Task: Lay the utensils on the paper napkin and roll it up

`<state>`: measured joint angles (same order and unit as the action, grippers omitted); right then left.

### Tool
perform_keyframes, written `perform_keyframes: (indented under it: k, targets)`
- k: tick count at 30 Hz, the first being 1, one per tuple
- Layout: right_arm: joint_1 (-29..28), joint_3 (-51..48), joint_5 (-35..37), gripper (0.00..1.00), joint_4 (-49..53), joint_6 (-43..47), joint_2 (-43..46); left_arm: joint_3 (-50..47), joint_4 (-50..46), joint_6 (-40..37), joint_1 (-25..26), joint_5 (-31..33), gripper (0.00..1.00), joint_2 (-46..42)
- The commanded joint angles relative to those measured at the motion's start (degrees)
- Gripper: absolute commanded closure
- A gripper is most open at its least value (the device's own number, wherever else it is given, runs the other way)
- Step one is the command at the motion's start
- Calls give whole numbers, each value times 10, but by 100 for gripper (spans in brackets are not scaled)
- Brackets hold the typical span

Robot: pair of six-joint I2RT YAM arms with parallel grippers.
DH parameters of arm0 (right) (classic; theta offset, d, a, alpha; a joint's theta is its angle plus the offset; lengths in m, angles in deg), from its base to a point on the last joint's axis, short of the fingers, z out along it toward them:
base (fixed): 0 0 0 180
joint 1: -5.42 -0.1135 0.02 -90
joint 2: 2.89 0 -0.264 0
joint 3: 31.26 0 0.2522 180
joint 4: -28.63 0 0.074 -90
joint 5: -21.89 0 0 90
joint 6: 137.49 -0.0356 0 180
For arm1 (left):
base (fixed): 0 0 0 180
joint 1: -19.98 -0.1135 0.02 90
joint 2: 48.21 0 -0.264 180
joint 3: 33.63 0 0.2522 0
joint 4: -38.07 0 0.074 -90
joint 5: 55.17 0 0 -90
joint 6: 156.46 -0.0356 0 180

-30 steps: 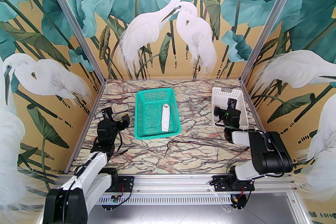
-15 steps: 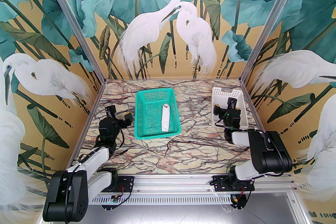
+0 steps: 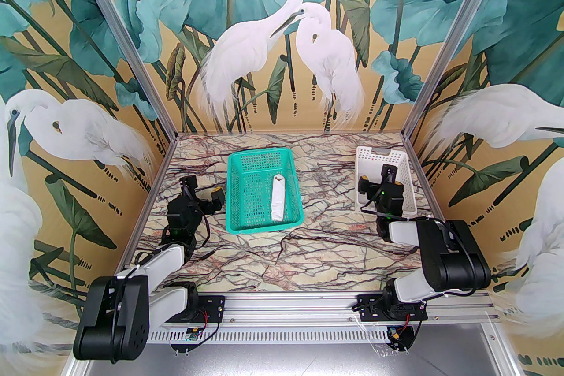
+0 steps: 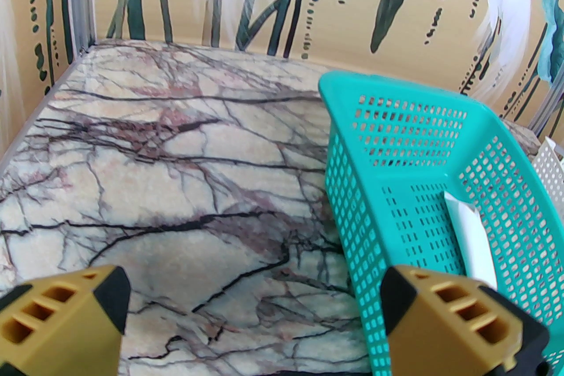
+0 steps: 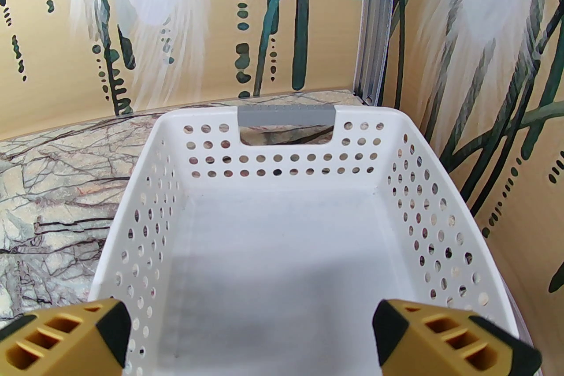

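Observation:
The paper napkin (image 3: pixel 278 199) lies rolled into a white tube inside the teal basket (image 3: pixel 233 189), along its right side. A small brownish spot shows at the tube's far end; the utensils are otherwise hidden. My left gripper (image 3: pixel 203 189) hangs open just left of the teal basket, with nothing between its yellow fingers (image 4: pixel 61 321). The left wrist view shows the gripper (image 4: pixel 253 303) over marble, the basket wall (image 4: pixel 348 198) and the napkin (image 4: pixel 471 233) to its right. My right gripper (image 3: pixel 377 178) is open above the near end of the white basket (image 3: pixel 387 154). In its wrist view that gripper (image 5: pixel 251 321) is empty.
The white perforated basket (image 5: pixel 145 162) stands at the back right near the corner post and holds nothing visible. The marble table (image 3: pixel 308 259) lies between the baskets and the arm bases. Patterned walls close in the left, back and right sides.
My left gripper has shifted a little forward and right toward the teal basket, while its elbow has moved forward and slightly right, away from the near left corner. The right arm has barely moved.

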<state>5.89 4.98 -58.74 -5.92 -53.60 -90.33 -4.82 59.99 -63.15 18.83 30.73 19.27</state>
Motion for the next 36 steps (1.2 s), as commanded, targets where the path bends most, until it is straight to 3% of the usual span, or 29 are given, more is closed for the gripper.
perform_keyframes:
  k: [1, 11, 18, 23, 29, 36]
  targets:
    - [-3, -5, 3, 1, -14, 7, -6, 9, 60, -16, -4, -21, 1, 24]
    - [-4, -5, 3, 1, -14, 8, -6, 25, 161, -46, -7, -37, 0, 115]
    - [-4, -4, 1, 1, -13, 8, -6, 7, 310, -37, -22, -59, 1, 223]
    - [-4, -4, 1, 1, -13, 8, -6, 14, 292, -30, -31, -65, 1, 219]
    - [-3, -3, 1, 1, -13, 8, -6, 71, 175, -24, -33, -48, 1, 217]
    - [-3, -4, 1, 1, -13, 9, -6, 67, 183, -24, -32, -48, 1, 216]
